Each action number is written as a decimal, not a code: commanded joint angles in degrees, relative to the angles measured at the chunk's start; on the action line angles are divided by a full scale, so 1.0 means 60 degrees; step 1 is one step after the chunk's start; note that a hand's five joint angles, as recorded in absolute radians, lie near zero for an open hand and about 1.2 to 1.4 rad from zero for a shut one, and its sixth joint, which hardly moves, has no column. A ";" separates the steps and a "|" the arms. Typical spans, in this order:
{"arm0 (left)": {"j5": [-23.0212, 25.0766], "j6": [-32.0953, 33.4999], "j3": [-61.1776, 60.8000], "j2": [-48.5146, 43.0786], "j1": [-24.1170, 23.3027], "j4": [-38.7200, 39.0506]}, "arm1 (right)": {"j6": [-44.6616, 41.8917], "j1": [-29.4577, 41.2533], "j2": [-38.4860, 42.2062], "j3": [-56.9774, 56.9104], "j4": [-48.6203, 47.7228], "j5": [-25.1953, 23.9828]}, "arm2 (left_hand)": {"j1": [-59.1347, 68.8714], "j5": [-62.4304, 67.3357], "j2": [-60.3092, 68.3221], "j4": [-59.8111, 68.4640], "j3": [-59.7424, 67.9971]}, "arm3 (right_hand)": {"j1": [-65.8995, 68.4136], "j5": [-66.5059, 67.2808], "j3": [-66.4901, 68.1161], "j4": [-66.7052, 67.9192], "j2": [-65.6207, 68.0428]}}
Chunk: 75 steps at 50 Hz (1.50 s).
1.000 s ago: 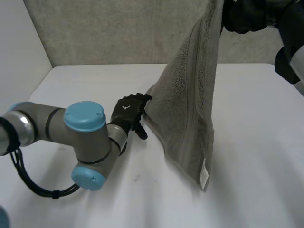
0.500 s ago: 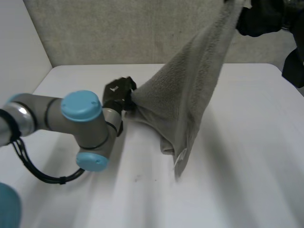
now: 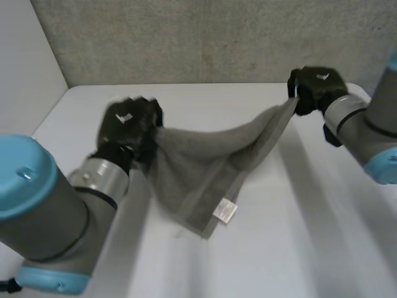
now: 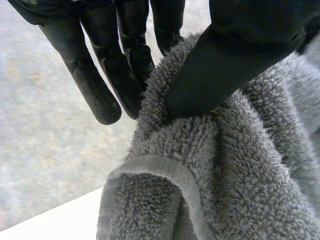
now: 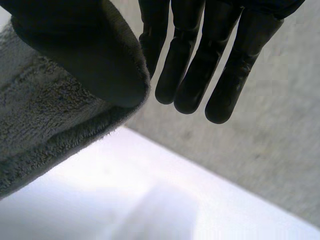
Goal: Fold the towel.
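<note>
**Grey towel [image 3: 205, 155] hangs stretched between both hands over the white table [image 3: 322, 236]**

The left hand [image 3: 129, 123] is raised above the table's far left part, a little in from the far left corner. It grips one corner of the towel. In the left wrist view the thumb [image 4: 225, 65] presses the bunched terry cloth against the straight fingers [image 4: 102, 85], so the cloth is pinched between them. The hemmed edge folds over just beneath the thumb.

The right hand [image 3: 315, 88] is at the table's far edge, towards the far right corner. It holds the opposite corner of the towel. In the right wrist view its thumb [image 5: 80, 55] lies across the towel's edge with the cloth caught beneath it. Its fingers [image 5: 187, 70] extend straight beside the thumb with a gap between them.

Between the two hands the towel's upper edge sags in a shallow curve across the far middle of the table. The rest of the cloth drapes down and towards the near edge, ending in a point around the table's middle. A small white label [image 3: 224, 210] is sewn on near that low corner. The lowest hem appears to rest on the tabletop, though contact cannot be told for certain.

The left arm [image 3: 37, 205] fills the near left corner, and the right arm [image 3: 372, 133] comes in over the right edge. A grey textured wall [image 3: 186, 37] stands behind the far edge.
</note>
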 commanded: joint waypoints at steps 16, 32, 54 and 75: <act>-0.0064 0.0011 0.2494 -0.3580 -0.1198 -0.0260 | -0.1183 0.0326 0.2264 -0.1442 0.0031 0.1862 | -0.3262 -0.3587 -0.3762 -0.3786 -0.3736 | -0.7476 -0.9421 -0.9633 -0.9727 -0.9499; 0.0184 0.0070 0.1704 -0.1457 0.0632 -0.1871 | -0.1271 0.0340 -0.1459 0.1589 0.0089 0.1701 | -0.8720 -0.9044 -0.9220 -0.9244 -0.9194 | -0.7476 -0.9421 -0.9633 -0.9727 -0.9499; 0.5239 0.2530 0.1410 -0.2817 0.3549 -0.2077 | -0.1315 0.1717 -0.2720 0.4741 0.0426 0.1233 | -0.4907 -0.5232 -0.5408 -0.5431 -0.5381 | -0.7476 -0.9421 -0.9633 -0.9727 -0.9499; 0.6308 0.4523 0.1674 -0.4224 0.3315 -0.2092 | -0.1286 0.1717 -0.2691 0.5532 0.0045 0.1262 | -0.5159 -0.5484 -0.5660 -0.5683 -0.5633 | -0.7476 -0.9421 -0.9633 -0.9727 -0.9499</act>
